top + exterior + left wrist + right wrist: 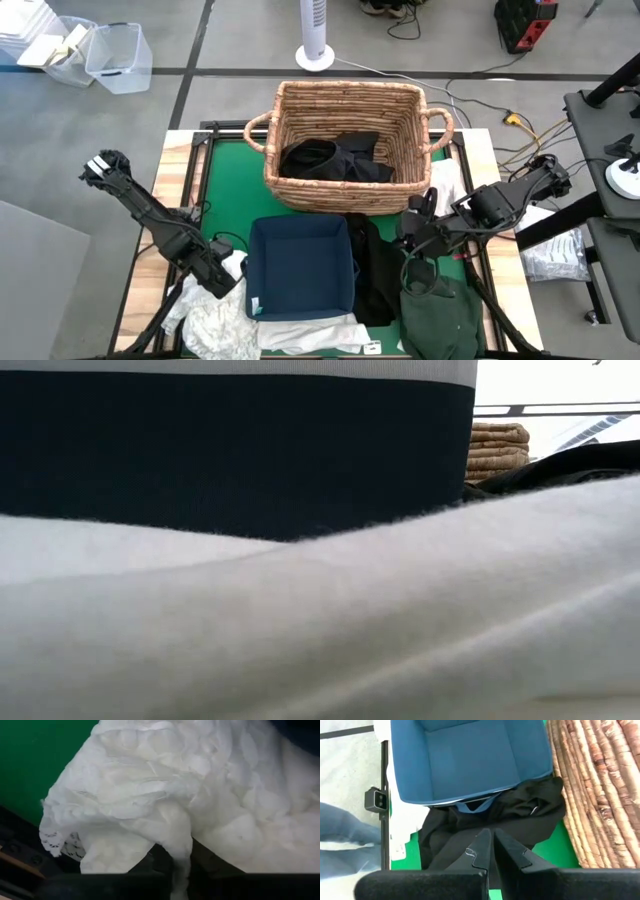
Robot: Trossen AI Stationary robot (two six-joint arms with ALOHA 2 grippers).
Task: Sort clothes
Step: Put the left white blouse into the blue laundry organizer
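Note:
My left gripper is down at the near left, shut on a white lace garment that lies heaped on the green mat. The navy bin stands in the middle, on another white garment. A black garment lies right of the bin, and a dark green one lies at the near right. My right gripper hangs shut above the black garment, with nothing seen between its fingers. The wicker basket at the far side holds black clothes. My left gripper pinches a bunched-up fold of the white lace garment between its two fingers. It comes from above, pointing steeply down. The rest of the garment lies slack on the mat and spreads away from the fingers.
Bare green mat lies left of the basket. White cloth fills the front of the low view, with the bin's wall behind it. On the floor beyond the table stand clear plastic boxes and a fan base.

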